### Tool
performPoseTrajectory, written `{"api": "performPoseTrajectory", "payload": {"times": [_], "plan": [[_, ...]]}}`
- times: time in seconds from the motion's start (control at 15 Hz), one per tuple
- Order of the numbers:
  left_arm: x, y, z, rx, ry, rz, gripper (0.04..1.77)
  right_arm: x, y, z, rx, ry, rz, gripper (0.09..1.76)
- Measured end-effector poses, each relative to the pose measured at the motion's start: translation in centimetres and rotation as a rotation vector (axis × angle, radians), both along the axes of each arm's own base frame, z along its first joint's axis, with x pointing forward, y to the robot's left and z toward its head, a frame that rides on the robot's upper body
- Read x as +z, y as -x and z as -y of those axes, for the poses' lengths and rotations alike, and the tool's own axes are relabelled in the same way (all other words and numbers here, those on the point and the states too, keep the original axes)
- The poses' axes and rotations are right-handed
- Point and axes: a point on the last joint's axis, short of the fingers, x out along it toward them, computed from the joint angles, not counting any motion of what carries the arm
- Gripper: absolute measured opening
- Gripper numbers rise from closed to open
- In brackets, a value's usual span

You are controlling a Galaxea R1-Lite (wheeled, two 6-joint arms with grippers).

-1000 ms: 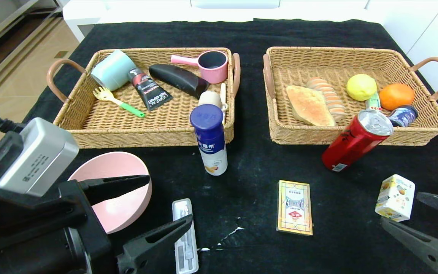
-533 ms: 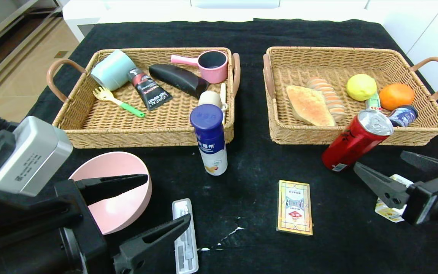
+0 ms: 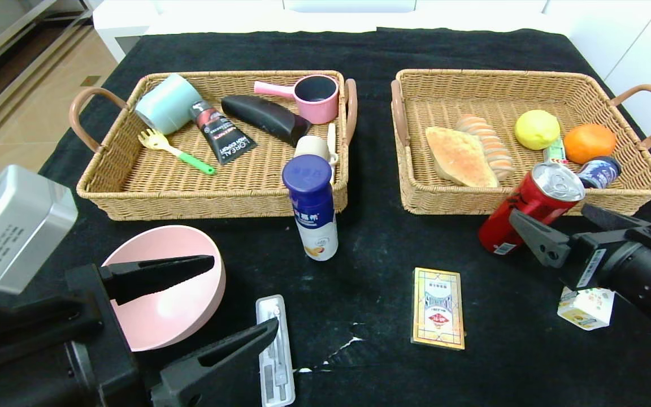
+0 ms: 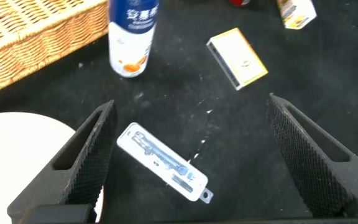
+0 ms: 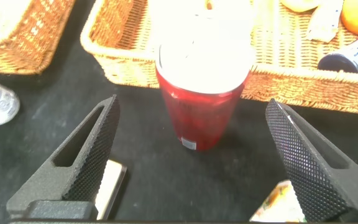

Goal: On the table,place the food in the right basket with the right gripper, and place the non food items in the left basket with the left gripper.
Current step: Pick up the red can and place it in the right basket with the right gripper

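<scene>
Where the black table (image 3: 370,51) fills your head view, note two wicker baskets at its far side. Your right gripper (image 3: 557,229) hangs just in front of the red can (image 3: 532,206), jaws spread wide and holding nothing; in the right wrist view the can (image 5: 201,102) stands between the two fingers but clear of both. It stands on the cloth against the near wall of the right basket (image 3: 529,200), which holds bread (image 3: 460,156), a lemon (image 3: 536,129) and an orange (image 3: 589,142). A small carton (image 3: 587,305) lies beside that arm. Your left gripper (image 3: 212,299) hovers at the near left, equally wide and empty, over the pink bowl (image 3: 176,305) and the clear case (image 4: 163,163) (seen between its fingers in the left wrist view). A blue-capped bottle (image 3: 313,206) stands in front of the left basket (image 3: 218,200); a card box (image 3: 438,308) lies at centre.
</scene>
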Motion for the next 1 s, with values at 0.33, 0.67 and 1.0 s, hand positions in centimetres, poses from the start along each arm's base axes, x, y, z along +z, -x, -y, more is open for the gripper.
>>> {"api": "performPoseTrajectory", "payload": {"times": [0.33, 0.67, 1.0], "plan": [[0.2, 0.2, -0.1, -0.005, 0.008, 0.007, 1.72, -0.3, -1.6, -0.3, -0.03, -0.012, -0.006, 1.71], [0.3, 0.4, -0.3, -0.004, 0.015, 0.015, 1.72, -0.9, -3.2, -0.5, -0.057, -0.024, -0.01, 1.71], [0.5, 0.5, -0.5, -0.006, 0.021, 0.021, 1.72, -0.8, -4.1, -0.4, -0.081, -0.035, 0.009, 1.71]]}}
